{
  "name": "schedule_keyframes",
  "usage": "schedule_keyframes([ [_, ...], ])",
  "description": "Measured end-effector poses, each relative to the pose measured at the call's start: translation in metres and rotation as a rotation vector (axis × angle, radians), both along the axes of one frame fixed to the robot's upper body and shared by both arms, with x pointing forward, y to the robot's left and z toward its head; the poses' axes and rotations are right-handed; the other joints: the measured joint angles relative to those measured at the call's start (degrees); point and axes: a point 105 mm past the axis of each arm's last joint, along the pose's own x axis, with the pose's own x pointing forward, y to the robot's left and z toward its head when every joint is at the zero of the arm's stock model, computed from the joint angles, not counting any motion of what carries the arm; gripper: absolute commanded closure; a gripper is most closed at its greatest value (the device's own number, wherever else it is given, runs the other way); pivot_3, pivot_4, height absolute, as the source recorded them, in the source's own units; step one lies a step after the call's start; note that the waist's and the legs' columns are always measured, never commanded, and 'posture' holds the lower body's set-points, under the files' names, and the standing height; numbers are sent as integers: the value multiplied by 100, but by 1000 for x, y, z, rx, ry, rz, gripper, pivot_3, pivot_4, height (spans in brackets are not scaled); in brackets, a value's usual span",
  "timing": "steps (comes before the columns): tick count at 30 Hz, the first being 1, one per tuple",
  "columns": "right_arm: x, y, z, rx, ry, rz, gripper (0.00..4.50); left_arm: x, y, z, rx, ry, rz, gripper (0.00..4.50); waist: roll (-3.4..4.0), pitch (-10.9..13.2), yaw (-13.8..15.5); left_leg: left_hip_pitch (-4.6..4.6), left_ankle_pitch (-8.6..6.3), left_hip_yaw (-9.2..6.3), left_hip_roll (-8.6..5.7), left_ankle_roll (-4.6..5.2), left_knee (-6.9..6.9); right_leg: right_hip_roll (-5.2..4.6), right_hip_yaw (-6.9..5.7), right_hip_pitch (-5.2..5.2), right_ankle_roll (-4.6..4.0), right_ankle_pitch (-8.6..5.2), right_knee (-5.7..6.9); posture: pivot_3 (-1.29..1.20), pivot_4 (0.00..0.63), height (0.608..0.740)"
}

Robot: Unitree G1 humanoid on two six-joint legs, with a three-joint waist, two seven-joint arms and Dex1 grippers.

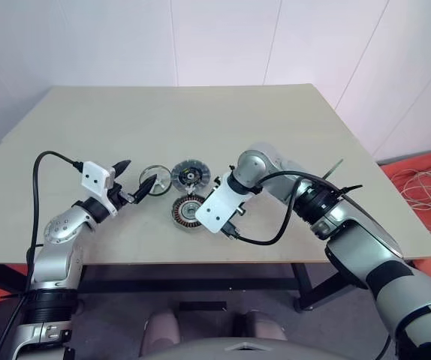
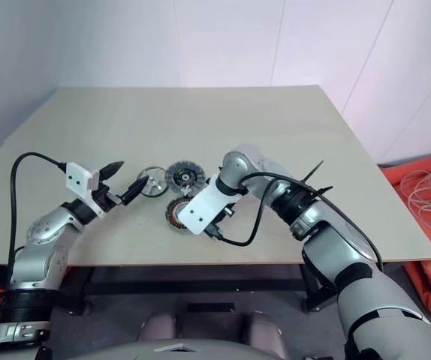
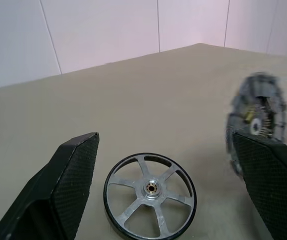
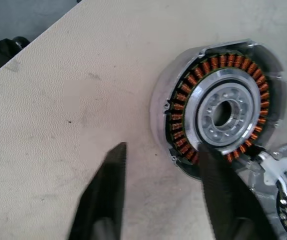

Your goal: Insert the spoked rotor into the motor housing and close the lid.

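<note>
While my left hand [image 1: 135, 176] hangs level over the counter [image 1: 290, 127] with its fingers spread wide and nothing between them, the spoked rotor [image 3: 150, 195] lies flat just ahead of the tips, centred in the gap in the left wrist view. It looks light and stiff: thin rim, six slim spokes, small hub. Polished metal, likely slippery; lying flush, it offers little edge. I judge the best hold is across the rim on opposite sides, fingers coming down steeply, not on the spokes.

Just right of the rotor sits the lid [image 1: 190, 176], dark segmented face up, resting on the counter. Nearer me, touching or almost touching the lid, the motor housing [image 4: 218, 107] lies flat, copper windings ringing its silver hub, bore open and facing up.

My right hand [image 4: 161, 195] tilts steeply down beside the housing, fingers parted and holding nothing; one fingertip overlaps the housing's near edge in its wrist view, contact uncertain.
</note>
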Motion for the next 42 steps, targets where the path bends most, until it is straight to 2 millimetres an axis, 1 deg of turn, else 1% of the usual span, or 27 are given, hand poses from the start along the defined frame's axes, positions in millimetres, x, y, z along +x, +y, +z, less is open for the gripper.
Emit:
schedule_keyframes([
  [1,-1,3,6,30,2,-4,723,0,0,0,0,1,0,0,0,0,1,-1,0,0,0,0,0,0,0,-1,0,0,0,0,0,740],
  [4,-9,9,30,158,67,-50,723,0,0,-1,-2,0,-3,0,0,0,4,-1,-1,0,-1,1,0,0,0,1,-1,0,-2,0,0,740],
  [5,-12,7,39,213,110,-83,723,0,1,-1,-5,2,-3,0,-1,0,18,1,-1,-2,-1,2,0,-1,0,6,0,0,-3,0,0,740],
  [6,-12,4,44,244,142,-115,723,0,2,-1,-12,3,-2,0,-1,0,22,2,-1,-1,-2,2,1,-1,1,7,0,0,-3,0,0,740],
  [7,-11,-1,45,273,177,-156,723,-1,2,-1,-23,5,-7,0,-3,-2,35,4,-1,-2,-3,2,1,-1,0,12,0,0,-3,0,0,740],
  [8,-8,-11,45,302,226,-225,723,-3,3,-4,-32,13,-8,0,-3,-2,49,10,-2,-2,-4,3,3,-2,1,19,3,-2,-4,0,0,740],
  [10,0,-34,41,358,300,-369,723,-9,8,-12,-39,40,4,0,-1,-1,54,11,-2,-1,-5,3,7,-3,2,20,15,-8,-5,0,0,740],
  [13,13,-53,34,501,395,-563,723,-15,11,-20,-39,67,11,0,-1,-1,48,19,0,0,-1,1,5,0,0,21,18,-10,-3,0,0,740],
  [14,18,-61,27,551,421,-640,723,-16,12,-22,-40,71,11,0,-1,-1,50,20,0,-1,0,0,6,1,-1,22,19,-11,-3,0,0,740],
  [16,28,-76,5,639,450,-812,723,-19,14,-25,-43,81,17,0,-1,0,46,22,0,1,-3,0,7,0,-1,24,21,-12,-7,0,0,740],
  [18,36,-83,-17,723,472,-956,723,-22,18,-27,-48,92,27,0,2,1,18,16,0,2,-3,0,8,0,-1,17,21,-12,-9,0,0,740],
  [20,42,-81,-26,800,482,-1043,723,-22,18,-27,-59,93,21,0,5,2,-1,15,1,2,-2,-1,7,0,-1,12,21,-12,-8,0,0,740],
  [23,56,-76,-30,925,457,-1141,723,-23,17,-27,-62,93,9,0,7,3,-2,18,1,2,-2,-1,6,0,-2,13,21,-12,-7,0,0,740],
  [25,62,-75,-35,965,435,-1191,723,-23,17,-27,-62,93,7,0,8,3,-1,16,1,2,-4,-1,6,-1,-1,13,21,-12,-8,0,0,740],
  [29,70,-72,-47,986,401,-1249,723,-22,17,-28,-64,99,7,0,10,4,6,12,0,1,-5,-1,5,-2,-1,13,20,-11,-8,0,0,740],
  [33,77,-77,-56,969,354,-1295,723,-22,18,-30,-66,102,2,0,11,5,-1,14,0,2,-5,-1,3,-2,-1,12,20,-11,-8,0,0,740],
  [38,86,-83,-63,952,298,-1353,723,-20,19,-32,-68,105,2,0,14,7,-2,15,0,2,-4,-1,2,-2,-1,13,20,-11,-7,0,0,740],
  [41,87,-80,-64,953,306,-1350,1321,-19,20,-33,-67,104,1,0,13,7,-2,16,0,2,-3,-1,2,-1,-1,13,20,-11,-7,0,0,740],
  [42,87,-78,-65,954,316,-1351,1653,-19,20,-33,-67,103,0,0,14,7,-2,17,0,2,-3,-1,2,-1,-1,14,19,-11,-6,0,0,740],
])
